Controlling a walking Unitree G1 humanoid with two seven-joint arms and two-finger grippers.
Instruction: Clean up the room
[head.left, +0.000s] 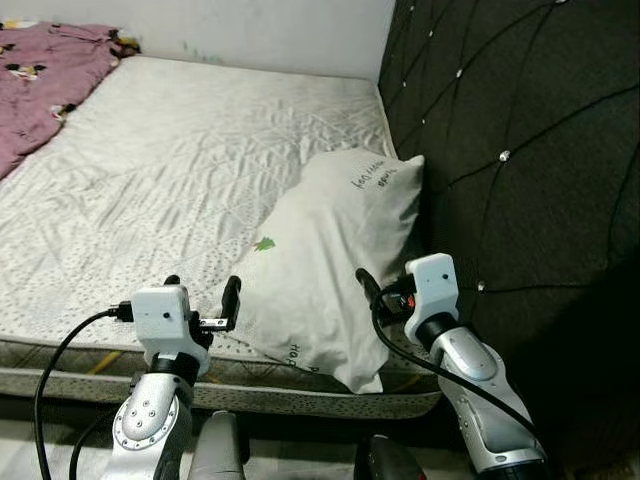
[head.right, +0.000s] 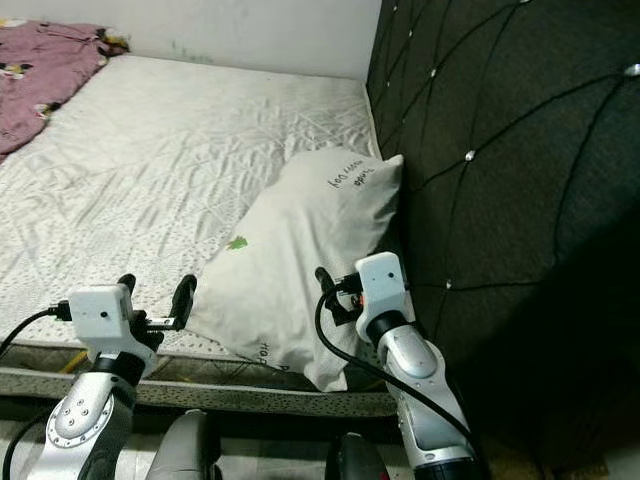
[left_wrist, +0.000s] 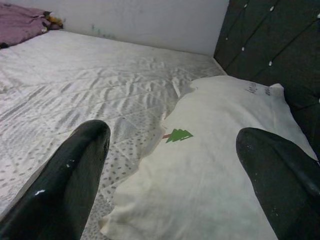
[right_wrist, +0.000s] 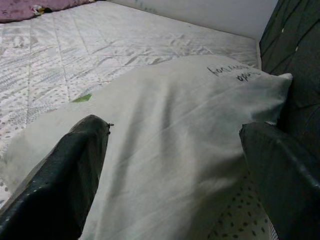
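At the far left corner of the bed a purple blanket (head.left: 40, 85) lies bunched on the mattress (head.left: 180, 170), which is covered by a white quilted sheet with small dots along its near edge.

The left end effector (head.left: 203, 297) hovers over the near edge of the mattress, its two black fingers (left_wrist: 65, 185) spread wide with nothing between them. The pillow (head.left: 335, 260) lies just to its right, and its near left corner sits just beyond the fingertips, apart from them.

The pillow is white, with a small green tree mark (left_wrist: 178, 135) on its left part and dark handwriting (head.left: 378, 176) near its far end. It lies slanted on the right side of the mattress, its far end against the headboard (head.left: 520, 180) and its near end hanging slightly over the mattress edge.

The right end effector (right_wrist: 170, 165) is at the pillow's near right end, fingers set wide. In the right wrist view the pillow's body lies between and beyond the two fingers; whether they touch the fabric cannot be told.

The headboard is dark, tufted in a diamond pattern with shiny studs, and stands along the right side of the bed. A pale wall (head.left: 260, 30) runs behind the bed's far edge.
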